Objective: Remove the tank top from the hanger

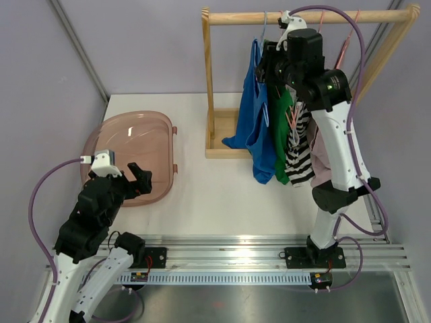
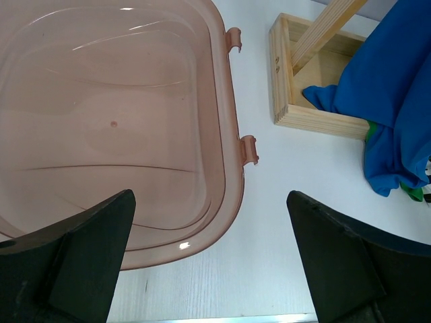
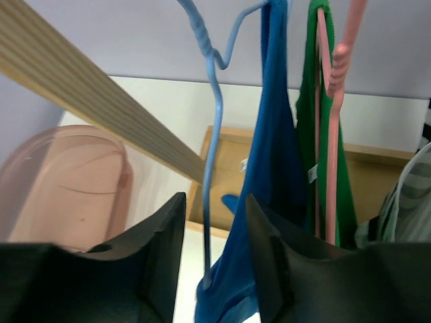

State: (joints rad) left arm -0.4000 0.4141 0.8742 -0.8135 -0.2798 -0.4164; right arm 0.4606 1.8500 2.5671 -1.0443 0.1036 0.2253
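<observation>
The blue tank top [image 1: 252, 121] hangs on a light blue wire hanger [image 1: 261, 30] at the left end of the wooden rail. My right gripper [image 1: 271, 62] is up beside it. In the right wrist view the jaws [image 3: 215, 202] are half closed, open around the hanger's wire arm [image 3: 212, 121] and the tank top's strap [image 3: 273, 155]. There is still a gap on the left side of the wire. My left gripper [image 1: 138, 178] is well above the tub, wide open and empty [image 2: 210, 202]. The tank top's hem [image 2: 390, 101] shows in the left wrist view.
A pink plastic tub [image 1: 128, 145] sits at the left [image 2: 101, 101]. The wooden rack [image 1: 209, 81] has a base frame [image 2: 316, 114] on the table. A green garment [image 1: 283, 134] on a pink hanger [image 3: 335, 101] and a striped garment [image 1: 300, 158] hang right of the blue one.
</observation>
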